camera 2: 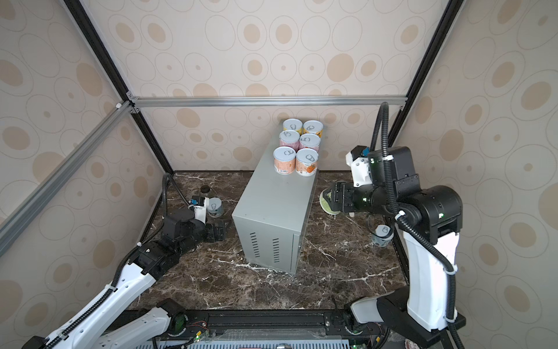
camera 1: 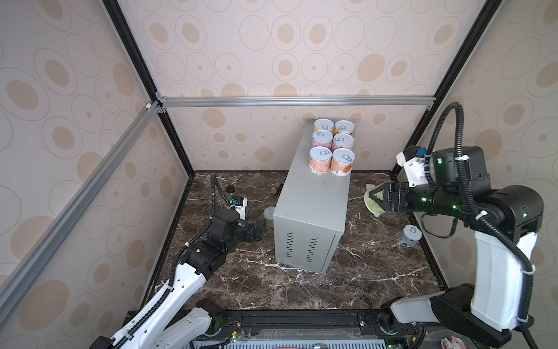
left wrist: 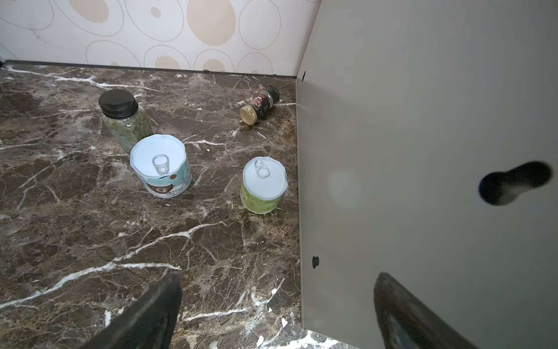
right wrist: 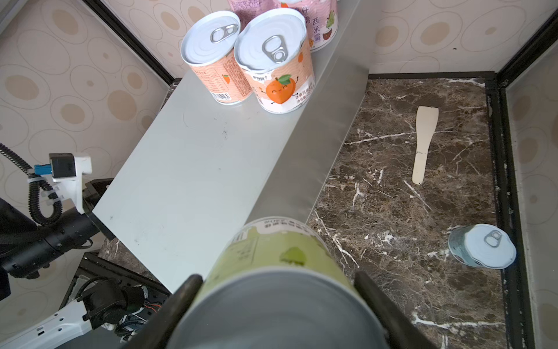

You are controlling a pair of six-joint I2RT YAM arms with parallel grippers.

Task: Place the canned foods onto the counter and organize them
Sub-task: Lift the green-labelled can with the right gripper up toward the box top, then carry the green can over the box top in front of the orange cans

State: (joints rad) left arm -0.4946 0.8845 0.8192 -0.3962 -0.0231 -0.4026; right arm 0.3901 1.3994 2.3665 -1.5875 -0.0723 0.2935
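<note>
Right gripper (right wrist: 277, 279) clamped on green can (right wrist: 271, 250), held sideways near counter's (camera 1: 314, 205) right side. Left gripper (left wrist: 277, 275) wide open, low by counter's left side. Six cans (camera 1: 320, 155) on top, far end.

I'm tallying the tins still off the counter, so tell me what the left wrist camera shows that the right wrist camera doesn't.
Left wrist only: a white-blue tin and a green-label tin standing on the marble, a black-lidded herb jar, and a small spice bottle on its side.
Right wrist only: the right tool shut on a second green-label tin, two orange-label tins on the counter top, a wooden spatula and a blue-grey tin on the marble.
Both: the grey counter and the brown marble.
</note>
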